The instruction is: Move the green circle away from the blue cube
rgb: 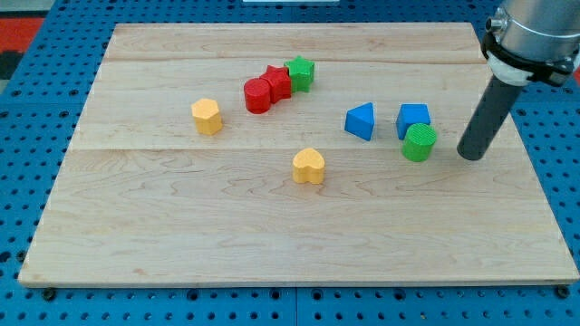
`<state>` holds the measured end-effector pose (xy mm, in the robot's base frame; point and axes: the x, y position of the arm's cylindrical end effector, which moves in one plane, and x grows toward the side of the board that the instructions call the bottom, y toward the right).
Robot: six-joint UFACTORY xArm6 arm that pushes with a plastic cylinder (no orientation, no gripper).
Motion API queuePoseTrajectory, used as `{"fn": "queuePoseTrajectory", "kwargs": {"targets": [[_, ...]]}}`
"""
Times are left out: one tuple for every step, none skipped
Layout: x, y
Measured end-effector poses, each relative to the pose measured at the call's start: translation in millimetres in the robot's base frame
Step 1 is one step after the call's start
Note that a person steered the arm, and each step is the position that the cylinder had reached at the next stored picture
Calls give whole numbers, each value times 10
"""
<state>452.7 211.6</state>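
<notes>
While my tip (470, 155) holds nothing, blocks number two green, two blue, two red, two yellow

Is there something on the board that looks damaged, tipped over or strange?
Nothing stands out. All blocks rest flat on the wooden board. The green circle touches the blue cube, and my tip stands just to the view's right of the circle.

A wooden table (299, 244) fills most of the frame. Near its upper middle, a green star (300, 71), a red star (277, 82) and a red cylinder (258, 95) touch in a diagonal row. A yellow hexagon (207, 116) sits left of centre, a yellow heart (309, 166) at centre, and a blue triangular block (361, 121) right of centre.
</notes>
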Motion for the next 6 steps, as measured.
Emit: {"fn": "queuePoseTrajectory", "kwargs": {"targets": [[-60,-481],[-286,-1204],[-415,-1872],[-513,-2274],[-459,-2118],[-582,-2062]]}}
